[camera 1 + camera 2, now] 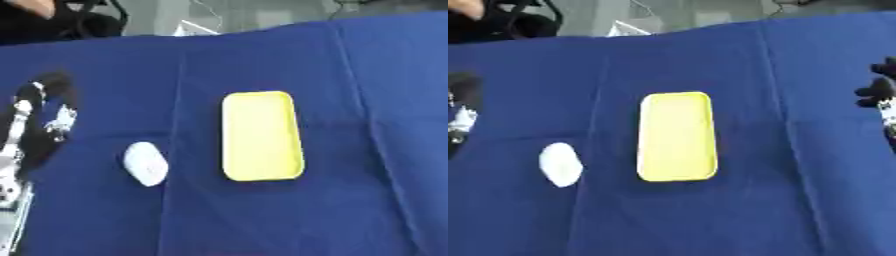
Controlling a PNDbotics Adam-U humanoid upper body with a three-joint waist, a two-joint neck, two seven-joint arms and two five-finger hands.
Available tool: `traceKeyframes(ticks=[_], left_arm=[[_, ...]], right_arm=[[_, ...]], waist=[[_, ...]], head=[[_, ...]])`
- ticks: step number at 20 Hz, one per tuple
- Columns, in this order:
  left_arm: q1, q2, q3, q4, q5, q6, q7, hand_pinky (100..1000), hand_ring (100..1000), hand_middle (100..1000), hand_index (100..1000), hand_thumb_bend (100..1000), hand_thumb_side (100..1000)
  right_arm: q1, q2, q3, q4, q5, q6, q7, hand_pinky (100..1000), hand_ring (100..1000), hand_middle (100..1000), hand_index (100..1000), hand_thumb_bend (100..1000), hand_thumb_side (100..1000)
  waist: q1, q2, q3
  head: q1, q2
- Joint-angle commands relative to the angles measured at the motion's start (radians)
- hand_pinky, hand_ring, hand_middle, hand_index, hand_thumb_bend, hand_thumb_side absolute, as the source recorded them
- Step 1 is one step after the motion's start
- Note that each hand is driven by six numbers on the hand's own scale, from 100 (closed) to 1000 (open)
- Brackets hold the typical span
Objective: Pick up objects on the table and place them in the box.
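Table under a creased dark-blue cloth, far edge in view. Shallow yellow rectangular plastic box lies at centre, empty. Small white oval object lies just left of the box's near end, apart from it. Left hand at left edge, left of the object, fingers pointing far, holding nothing; spread or curled: cannot tell. Right hand at right edge, well apart; finger state: cannot tell.

Risk: smooth rounded object may slide on the cloth if approached from the side. Open cloth surrounds the object; nothing blocks a left-side approach.
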Motion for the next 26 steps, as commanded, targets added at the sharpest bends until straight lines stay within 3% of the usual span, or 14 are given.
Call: traceKeyframes(ticks=[1,26], left_arm=[[-0.008,0.015,0.003,-0.024,-0.001,-0.003,-0.004,884,768,788,899,299,765],[-0.007,0.016,0.002,-0.029,-0.006,-0.006,-0.012,887,771,790,899,296,771]], right_arm=[[-0.009,-0.009,-0.008,-0.012,-0.002,-0.002,-0.001,669,692,858,957,353,783],[-0.009,-0.009,-0.009,-0.012,0.000,-0.002,-0.003,669,692,859,958,353,785]], waist=[[-0.003,-0.011,-0.001],[-0.003,-0.010,-0.001]], head=[[-0.007,-0.008],[-0.007,-0.009]])
